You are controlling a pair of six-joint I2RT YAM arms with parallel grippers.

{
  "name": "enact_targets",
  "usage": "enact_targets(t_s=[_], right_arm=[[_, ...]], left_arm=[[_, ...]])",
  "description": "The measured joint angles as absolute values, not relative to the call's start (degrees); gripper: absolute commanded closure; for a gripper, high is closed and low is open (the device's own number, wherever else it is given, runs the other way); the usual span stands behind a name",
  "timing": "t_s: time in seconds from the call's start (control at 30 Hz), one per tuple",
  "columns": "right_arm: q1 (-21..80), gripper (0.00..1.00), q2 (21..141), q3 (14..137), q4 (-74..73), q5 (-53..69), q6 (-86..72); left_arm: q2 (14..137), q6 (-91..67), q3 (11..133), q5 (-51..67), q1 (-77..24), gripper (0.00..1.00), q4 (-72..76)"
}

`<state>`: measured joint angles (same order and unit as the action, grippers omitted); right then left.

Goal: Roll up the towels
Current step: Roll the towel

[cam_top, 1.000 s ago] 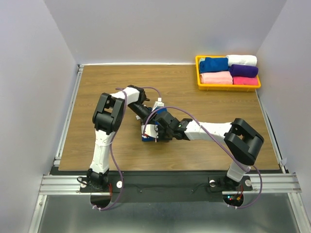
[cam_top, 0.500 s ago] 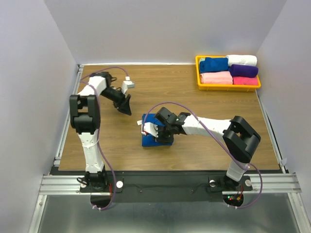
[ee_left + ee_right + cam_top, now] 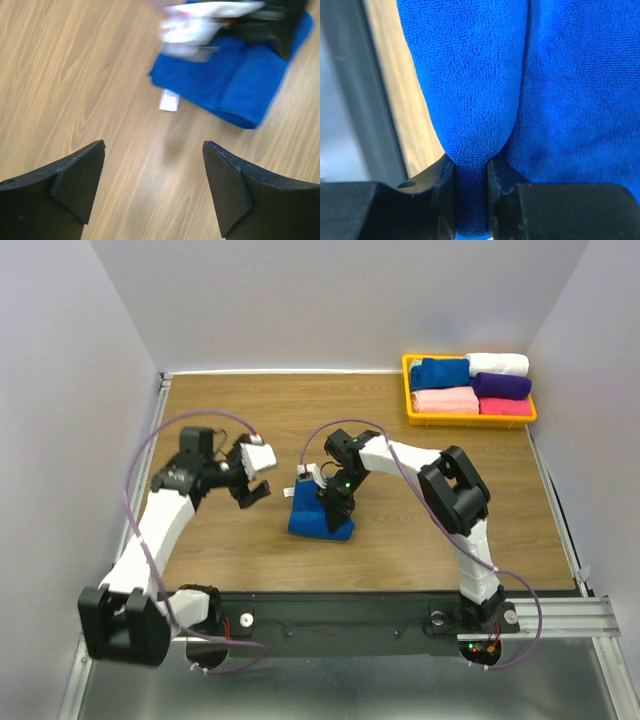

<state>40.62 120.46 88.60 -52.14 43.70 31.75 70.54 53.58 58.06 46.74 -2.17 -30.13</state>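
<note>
One arm now works the blue towel alone

Since a second ago, when both grippers met at the towel (image 3: 308,521), the left gripper (image 3: 252,485) has let go and backed off to its 9 o'clock, jaws wide apart and holding nothing. The right gripper (image 3: 336,502) has swung round to reach in from 12 o'clock and is clamped tight on a thick fold. The towel lies as a loose doubled bundle just toward 6 o'clock of the table's centre, its white label (image 3: 169,100) poking out, so I judge the roll half-formed. A second blue towel (image 3: 438,372) sits rolled in the yellow tray (image 3: 470,421) at 1 o'clock, among pink, white and purple rolls. The wood-grain table (image 3: 200,410) is boxed in by pale plain walls (image 3: 300,300) on three sides.
</note>
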Motion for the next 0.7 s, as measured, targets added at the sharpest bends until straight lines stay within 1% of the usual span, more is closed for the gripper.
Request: enact_targets(t_s=[0.03,0.13,0.27,0.4,0.53,0.7], right_arm=[[40.1,0.98,122.0,90.0,-53.9,45.5,32.0],[38.5,0.96,126.6,94.0,-59.0,51.0,32.9],[37.1,0.94,130.5,96.7,-64.1,55.5,34.3],[36.2,0.92,134.2,99.5,-68.9,59.0,36.3],[35.4,0.91,137.4,100.9,-73.3,61.5,38.2],[34.9,0.90,139.2,102.7,-76.2,63.0,39.3]], left_arm=[[65.7,54.5,53.6,44.5,-6.2,0.07,-27.8],[57.4,56.6,43.5,38.4,-16.7,0.03,-23.6],[52.4,57.6,35.2,30.2,-28.6,0.01,-20.7],[53.6,57.8,32.5,23.0,-40.4,0.01,-16.5],[57.7,58.0,32.5,18.3,-46.2,0.01,-12.3],[62.2,58.7,32.4,14.9,-50.4,0.01,-8.1]])
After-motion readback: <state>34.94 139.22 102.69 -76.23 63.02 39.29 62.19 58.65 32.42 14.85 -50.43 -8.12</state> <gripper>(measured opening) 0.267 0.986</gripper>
